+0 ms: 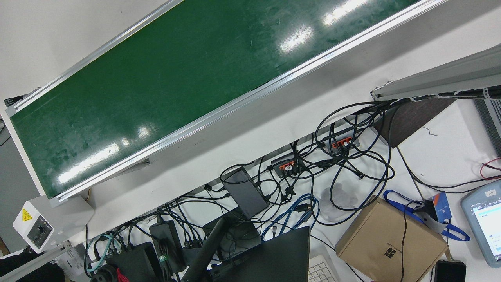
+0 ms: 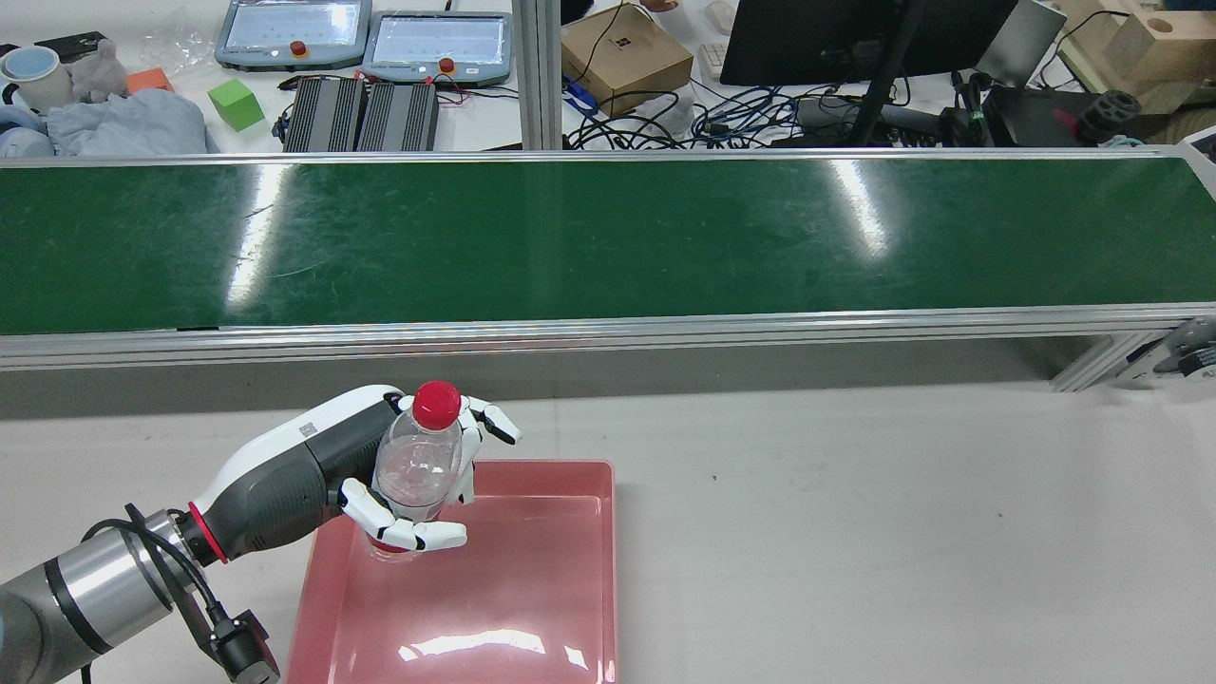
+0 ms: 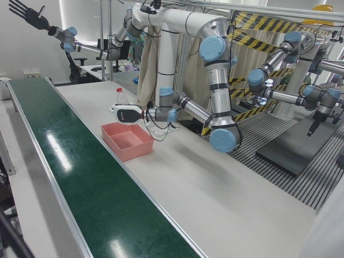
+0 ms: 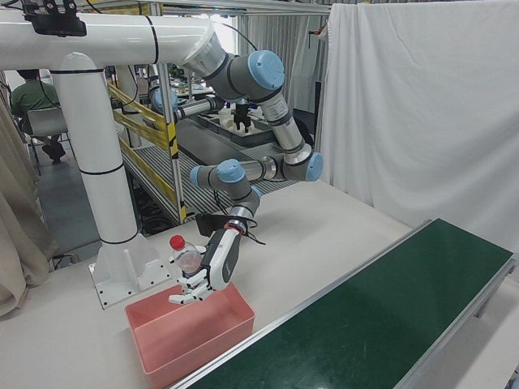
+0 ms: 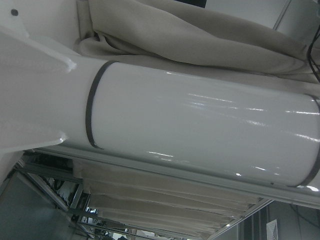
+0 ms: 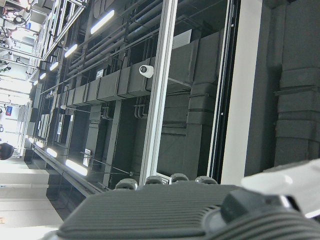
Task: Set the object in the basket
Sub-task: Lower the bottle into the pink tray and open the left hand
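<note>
One pink plastic basket (image 2: 532, 570) sits on the grey table (image 2: 902, 532) beside the green conveyor belt (image 2: 608, 237). Over its far-left corner, the left hand (image 2: 380, 475) has its fingers (image 2: 418, 537) wrapped around an upright clear bottle (image 2: 418, 470) with a red cap (image 2: 437, 405), base just above the basket floor. The left-front view shows the right hand's fingers spread open

Little can be read: a yellow triangular warning sign (image 1: 26, 215) sits on the white control box (image 1: 51, 221) at the conveyor's end, and the cardboard box (image 1: 391, 239) bears a dark four-pane window logo (image 1: 389, 252) beside print too small to read.
</note>
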